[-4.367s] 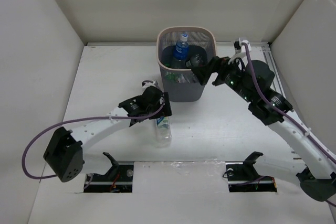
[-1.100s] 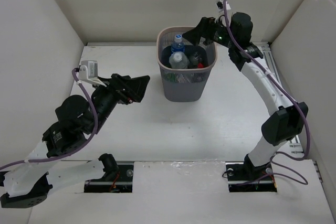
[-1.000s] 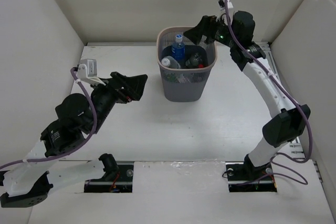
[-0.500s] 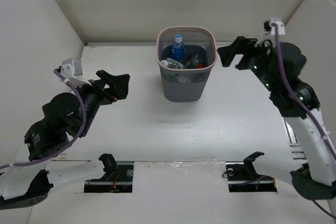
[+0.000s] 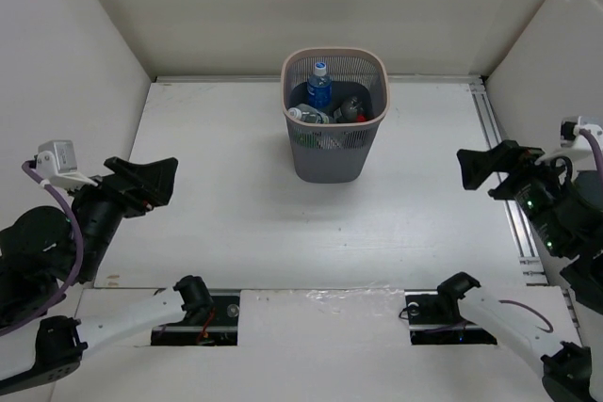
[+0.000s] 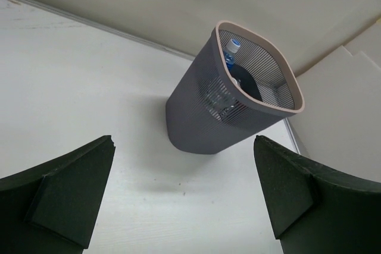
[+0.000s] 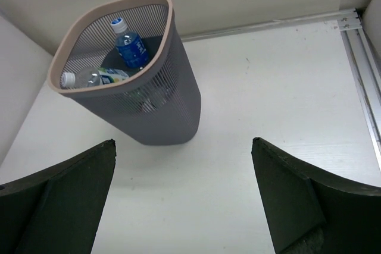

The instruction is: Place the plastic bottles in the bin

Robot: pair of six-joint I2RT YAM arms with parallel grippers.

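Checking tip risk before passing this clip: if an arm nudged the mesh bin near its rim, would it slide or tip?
Likely tips before sliding: the bin is tall and tapers to a narrower base. Its mesh wall looks light, so it probably shifts easily, though the bottles inside add some weight.

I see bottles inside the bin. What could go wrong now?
1. The bin is tall and narrower at its bottom, so a bump from an arm might tip it and spill the bottles.
2. The blue-labelled bottle stands upright with its cap near the rim, and a clear bottle lies high on the pile. A hard shake might bounce one out.
The left claw and right claw are open, empty and far from the bin, so both risks look small.
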